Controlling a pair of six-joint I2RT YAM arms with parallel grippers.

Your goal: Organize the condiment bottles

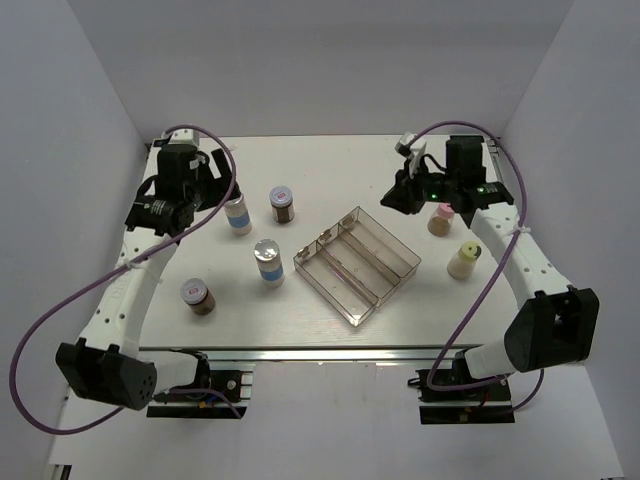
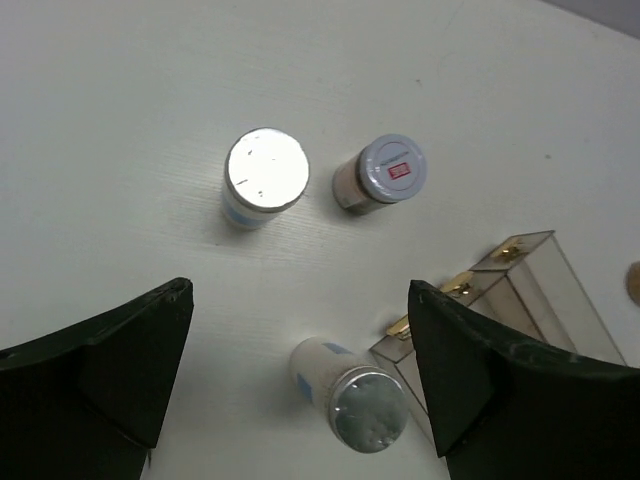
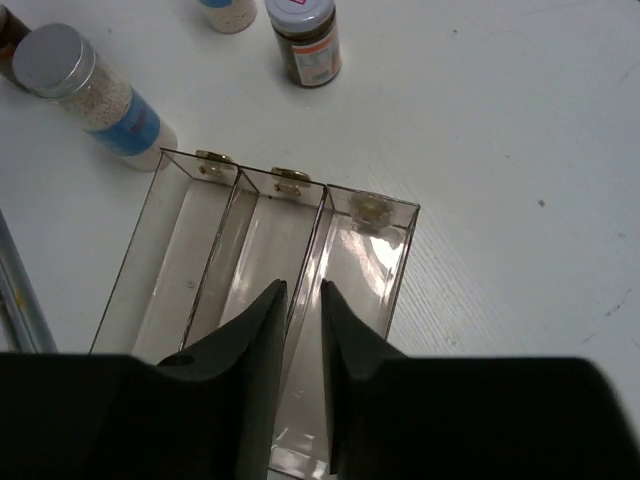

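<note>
My left gripper [image 2: 300, 385], jaws spread, hangs over the upright silver jar [image 1: 238, 213] left of the tray [image 1: 356, 265]; my right gripper [image 3: 302, 330] (nearly pressed together, empty) hovers above the tray.

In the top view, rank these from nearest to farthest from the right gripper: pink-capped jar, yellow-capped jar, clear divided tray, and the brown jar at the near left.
1. Pink-capped jar, just right of the right gripper.
2. Clear divided tray.
3. Yellow-capped jar.
4. Brown jar, across the table at the near left.
</note>
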